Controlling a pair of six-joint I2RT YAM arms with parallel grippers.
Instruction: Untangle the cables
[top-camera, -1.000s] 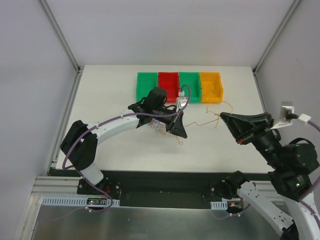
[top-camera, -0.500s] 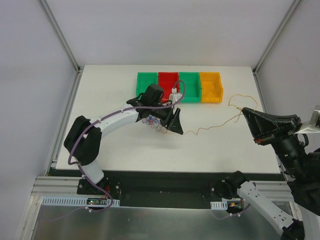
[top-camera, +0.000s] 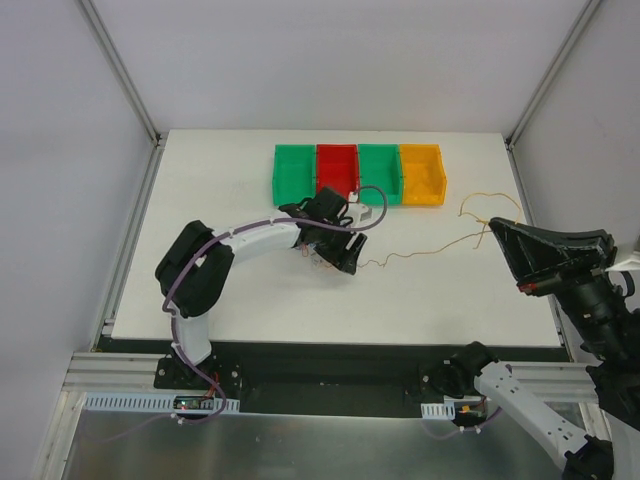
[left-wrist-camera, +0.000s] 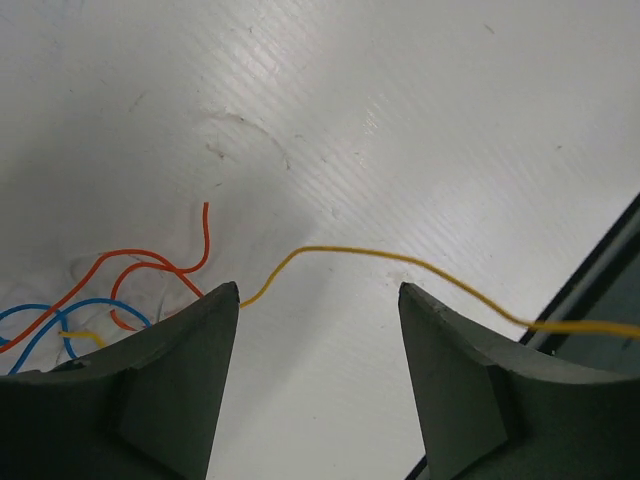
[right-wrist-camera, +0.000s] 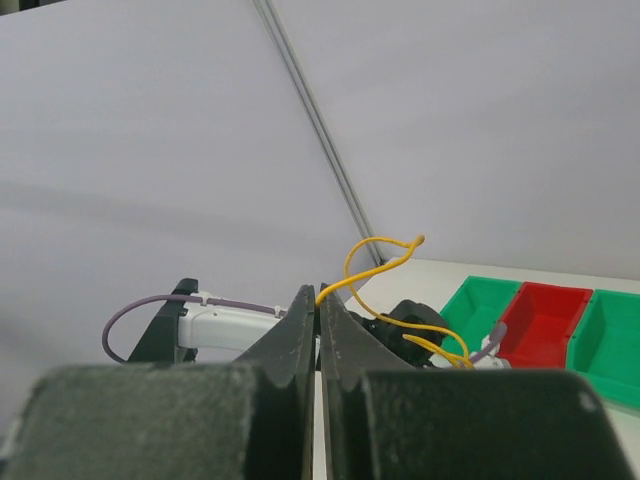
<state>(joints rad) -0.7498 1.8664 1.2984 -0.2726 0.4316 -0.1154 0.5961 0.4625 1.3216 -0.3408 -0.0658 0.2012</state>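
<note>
Right tool (right-wrist-camera: 318, 300) pinched shut on yellow wire (left-wrist-camera: 340, 249), strung from red-blue tangle (left-wrist-camera: 110, 300) on the surface (top-camera: 230, 290). Left tool (left-wrist-camera: 318, 292) open, empty, straddling that wire beside tangle. Extraction step; next, likely: pin tangle, draw yellow clear.

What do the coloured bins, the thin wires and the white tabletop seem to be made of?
Bins: moulded plastic by the look, with smooth, evenly coloured walls.
Wires: thin plastic-jacketed strands, smooth coloured surface, holding springy curls; core not visible.
Tabletop: white matte sheet with fine ribbed lines and scuffs, possibly plastic or coated board.
</note>
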